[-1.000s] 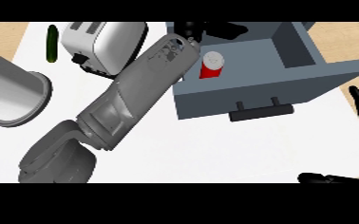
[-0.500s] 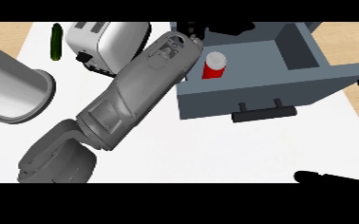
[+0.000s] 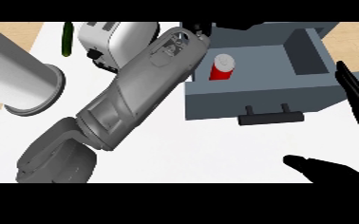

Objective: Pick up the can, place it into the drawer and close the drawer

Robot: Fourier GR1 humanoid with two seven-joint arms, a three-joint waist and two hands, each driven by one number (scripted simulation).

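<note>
So the can is standing upright inside the open drawer, left side of the compartment, right beside the left forearm. Biggest worry to me: that forearm lies across the drawer's left wall, so pulling it back carelessly could clip the can and tip it. Closing the drawer by its handle with the arm over it would jam too.

The left hand is mostly cut off at the far edge, can't tell if it's open or closed. The right hand is only dark fingers at the near right corner, looks relaxed, holding nothing. Toaster is half hidden.
</note>
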